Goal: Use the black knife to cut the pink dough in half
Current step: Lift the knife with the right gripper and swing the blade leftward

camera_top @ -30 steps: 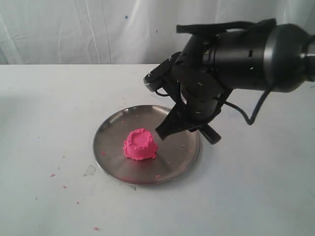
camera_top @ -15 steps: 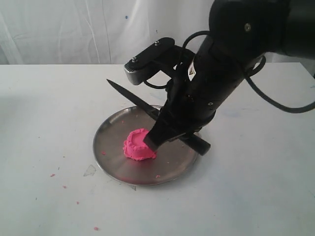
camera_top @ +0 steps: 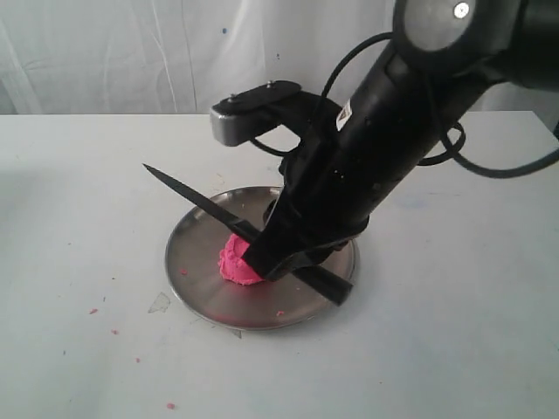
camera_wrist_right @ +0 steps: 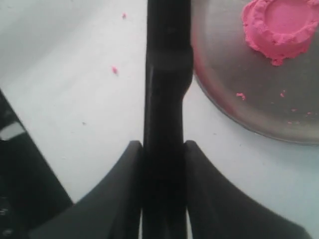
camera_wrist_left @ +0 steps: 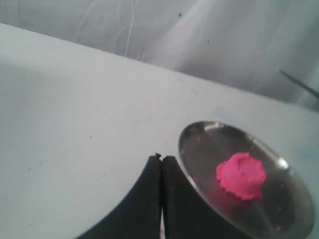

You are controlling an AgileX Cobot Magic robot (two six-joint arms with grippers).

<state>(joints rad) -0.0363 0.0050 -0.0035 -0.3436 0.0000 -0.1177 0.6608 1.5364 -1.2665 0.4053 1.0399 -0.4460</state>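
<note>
While the right gripper clamps the black knife by its handle, blade slanting over the steel plate, the pink dough sits whole at the plate's middle; the left gripper is held closed above the table, away from the plate.

White table, wht curtain bkgd

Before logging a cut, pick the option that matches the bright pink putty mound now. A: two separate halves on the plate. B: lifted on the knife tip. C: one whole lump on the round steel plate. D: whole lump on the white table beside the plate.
C: the left wrist view shows the bright pink putty mound as one uncut lump on the round steel plate, with the slim black knife not through it.
</note>
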